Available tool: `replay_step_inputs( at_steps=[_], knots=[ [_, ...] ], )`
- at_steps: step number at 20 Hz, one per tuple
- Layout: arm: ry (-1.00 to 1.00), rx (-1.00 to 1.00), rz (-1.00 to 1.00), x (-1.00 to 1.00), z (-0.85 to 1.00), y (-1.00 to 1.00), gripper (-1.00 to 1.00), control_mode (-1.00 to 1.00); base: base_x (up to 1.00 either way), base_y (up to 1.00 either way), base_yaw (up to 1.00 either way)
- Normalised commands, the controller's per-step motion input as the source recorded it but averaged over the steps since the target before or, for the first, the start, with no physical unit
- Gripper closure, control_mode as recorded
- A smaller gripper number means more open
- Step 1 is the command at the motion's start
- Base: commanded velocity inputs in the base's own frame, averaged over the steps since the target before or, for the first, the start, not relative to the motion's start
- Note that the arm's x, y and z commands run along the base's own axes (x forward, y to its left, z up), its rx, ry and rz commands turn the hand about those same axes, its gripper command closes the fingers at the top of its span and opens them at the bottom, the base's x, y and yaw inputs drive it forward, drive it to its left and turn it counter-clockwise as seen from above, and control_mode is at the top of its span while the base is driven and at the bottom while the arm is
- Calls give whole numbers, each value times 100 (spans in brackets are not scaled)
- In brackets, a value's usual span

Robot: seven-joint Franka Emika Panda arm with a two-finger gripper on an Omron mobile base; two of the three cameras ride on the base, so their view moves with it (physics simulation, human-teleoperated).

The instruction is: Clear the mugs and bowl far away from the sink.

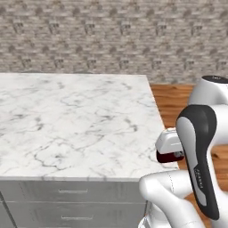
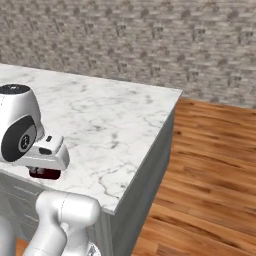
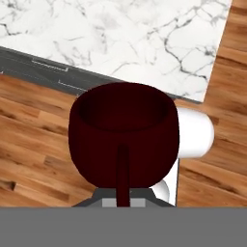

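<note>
A dark maroon mug [image 3: 123, 128] hangs in the air right under my hand, handle [image 3: 123, 169] turned toward the hand camera. My gripper [image 1: 172, 151] is shut on the mug [image 1: 165, 157], which covers the fingertips. Mug and hand hover just off the near right corner of the marble counter [image 1: 67, 120], over the counter edge and the wooden floor. From the right base view the mug [image 2: 44, 174] peeks out below the white hand [image 2: 47, 155]. The bowl and the sink are out of view.
The white marble counter [image 2: 115, 120] ends in a corner at the right, with grey drawers [image 1: 71, 191] below its front. Wooden floor [image 2: 210, 165] lies to the right of the counter. A brick wall [image 1: 111, 35] runs behind.
</note>
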Motion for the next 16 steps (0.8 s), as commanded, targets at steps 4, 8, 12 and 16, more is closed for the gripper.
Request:
replay_step_inputs(
  at_steps=[4, 8, 12, 16],
  knots=[
    [0, 0, 0, 0, 0, 0, 100, 100, 85, 0, 33],
    [0, 0, 0, 0, 0, 0, 100, 100, 76, 0, 28],
    [0, 0, 11, 46, 0, 0, 100, -100, 45, 1, 11],
    [-6, 0, 22, 97, 0, 1, 100, -100, 0, 0, 0]
  ],
)
